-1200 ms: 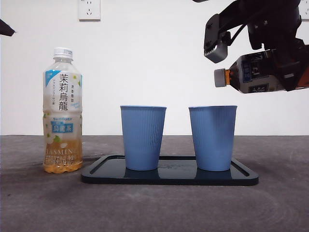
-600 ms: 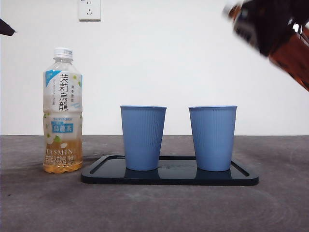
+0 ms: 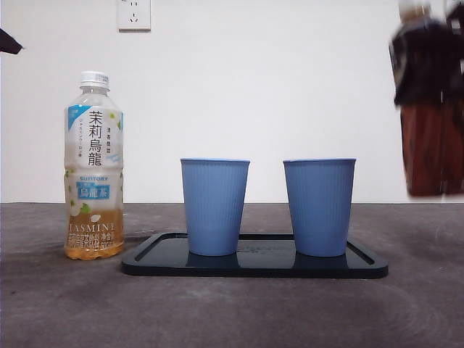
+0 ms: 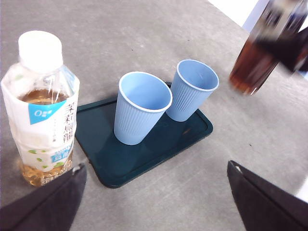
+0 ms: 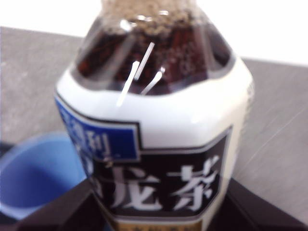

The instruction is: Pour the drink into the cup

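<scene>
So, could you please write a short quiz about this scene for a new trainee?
1. True or false: the dark tea bottle is upright in the right gripper.
2. How many blue cups stand on the black tray?
3. The jasmine tea bottle stands: A) on the tray, B) on the table beside the tray, C) in the left gripper.

Key: 1. true; 2. two; 3. B.

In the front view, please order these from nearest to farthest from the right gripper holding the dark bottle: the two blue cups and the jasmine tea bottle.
From the right gripper:
1. Right-hand blue cup, on the tray's near end.
2. Left-hand blue cup, on the tray's other end.
3. Jasmine tea bottle, off the tray, at the far side.
</scene>
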